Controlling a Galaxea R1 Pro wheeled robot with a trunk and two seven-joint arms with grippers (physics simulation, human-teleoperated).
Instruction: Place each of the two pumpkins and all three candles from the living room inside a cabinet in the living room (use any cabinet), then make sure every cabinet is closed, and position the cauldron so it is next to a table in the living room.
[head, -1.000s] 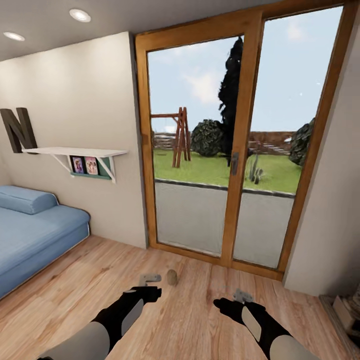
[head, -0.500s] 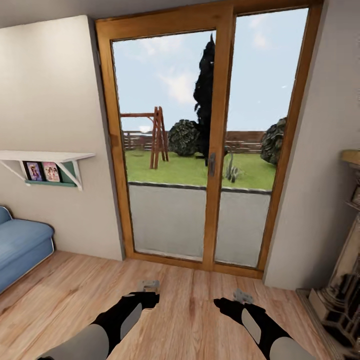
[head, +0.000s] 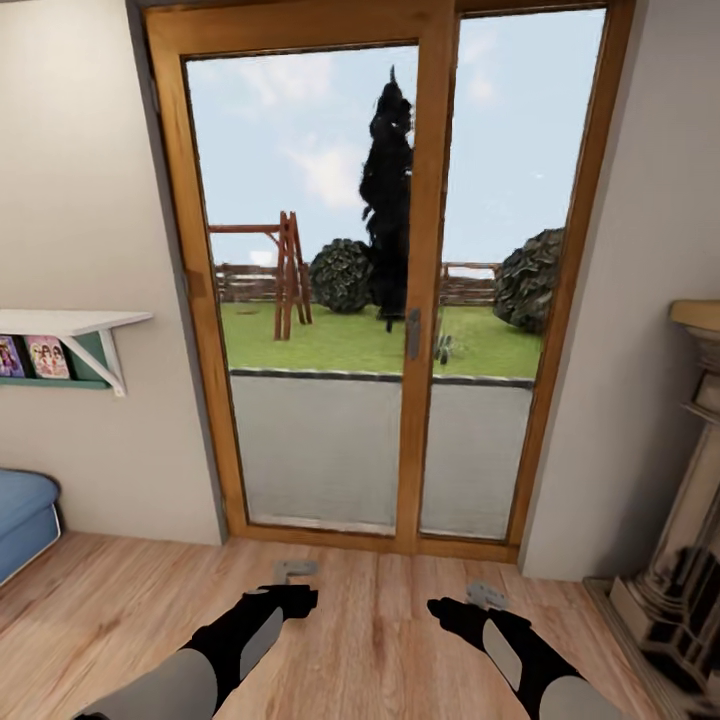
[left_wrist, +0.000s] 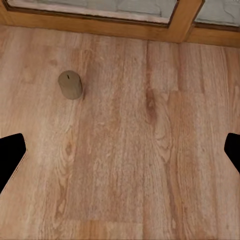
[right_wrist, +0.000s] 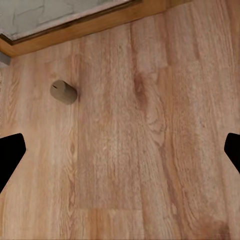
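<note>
The glass door (head: 390, 300) w/ its wood frame takes up most of my head view; a yard w/ grass, a swing frame, dark shrubs and a fence shows through the panes. Beige wall (head: 80, 250) runs to the left of the door, more wall to the right. Wood plank floor (head: 380, 640) lies below the door and under both arms. At the head view's right edge stands the ornate grey fireplace (head: 690, 540), base resting on the floor. At the left edge sits the corner of a blue sofa (head: 22, 515), and above it a white shelf (head: 65, 325) on brackets, w/ small pictures under it. My left arm and right arm reach fwd over the floor, approx. level w/ each other. Left gripper (head: 296, 570) hangs above the planks just short of the door sill; in the left wrist view its fingertips (left_wrist: 11, 152) sit at opposite edges of the frame, so the jaws are spread wide, nothing between them. Right gripper (head: 487, 594) likewise: fingertips (right_wrist: 10, 150) far apart in the right wrist view, spread wide, holding nothing. One candle (left_wrist: 70, 84), a short beige cyl., stands upright on the floor near the door sill, well ahead of my left gripper's fingers, not touching anything else.
</note>
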